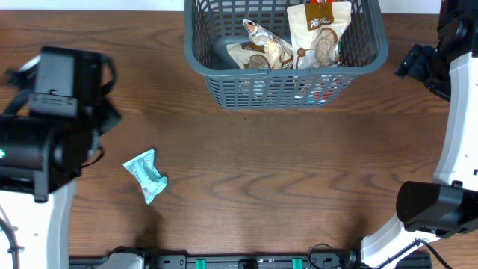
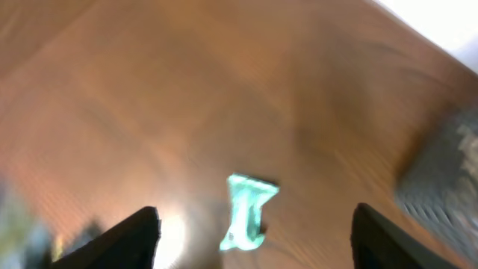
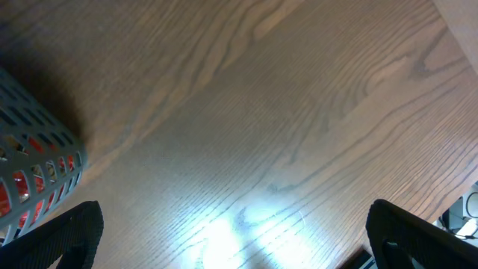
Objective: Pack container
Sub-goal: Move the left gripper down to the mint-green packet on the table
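Lying on table (image 1: 299, 172), teal packet (image 1: 146, 175), container (image 1: 284, 90) holding packets (image 1: 320, 33), print illegible

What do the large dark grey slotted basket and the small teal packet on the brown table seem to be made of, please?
Large dark grey slotted basket: probably moulded plastic, matt, judging by its even lattice slots and thick rim. Small teal packet: likely thin plastic or foil film, slightly shiny, given its crumpled, creased surface.
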Tool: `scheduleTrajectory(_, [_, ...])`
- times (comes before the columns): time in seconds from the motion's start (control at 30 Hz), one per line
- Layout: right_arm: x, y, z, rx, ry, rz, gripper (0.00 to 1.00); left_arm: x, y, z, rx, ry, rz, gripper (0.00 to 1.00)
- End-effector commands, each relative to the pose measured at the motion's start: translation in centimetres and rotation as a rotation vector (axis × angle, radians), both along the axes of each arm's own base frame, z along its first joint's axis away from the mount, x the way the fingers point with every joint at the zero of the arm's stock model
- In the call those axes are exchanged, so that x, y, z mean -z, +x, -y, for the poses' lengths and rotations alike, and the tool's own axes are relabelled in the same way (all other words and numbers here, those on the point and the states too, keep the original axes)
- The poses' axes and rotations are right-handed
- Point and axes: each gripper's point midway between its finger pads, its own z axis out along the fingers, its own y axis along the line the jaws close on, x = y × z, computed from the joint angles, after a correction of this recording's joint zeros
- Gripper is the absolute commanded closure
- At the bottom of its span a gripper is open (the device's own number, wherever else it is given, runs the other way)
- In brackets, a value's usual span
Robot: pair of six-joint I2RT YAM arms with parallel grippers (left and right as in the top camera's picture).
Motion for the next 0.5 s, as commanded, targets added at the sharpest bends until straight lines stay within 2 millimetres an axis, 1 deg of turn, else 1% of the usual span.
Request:
scheduleTrajectory(0.0, [0.1,-0.2,0.6,0.031,-0.015,-0.004,0.01,1.7,-1.7,-1.7,-0.326,-0.125,0.022,0.23])
scheduleTrajectory(0.07, [0.1,-0.2,0.6,0.031,-0.015,-0.004,0.01,2.9,-2.1,-1.5,-0.338,-0.163,-0.021,0.22])
scheduleTrajectory(0.23, [0.1,-0.2,0.6,0.031,-0.015,-0.005,0.01,6.2,-2.6,0.0,-0.324,-0.233,-0.143,0.22])
scheduleTrajectory(0.37, [0.1,-0.2,0.6,0.031,-0.015,-0.004,0.01,9.8,-3.2,1.1,-0.355,-0.292,-0.248,0.22])
scheduleTrajectory(0.47, [0.1,-0.2,0.6,0.031,-0.015,-0.004,0.01,12.7,-3.3,1.9,-0.353,-0.330,-0.312,0.21])
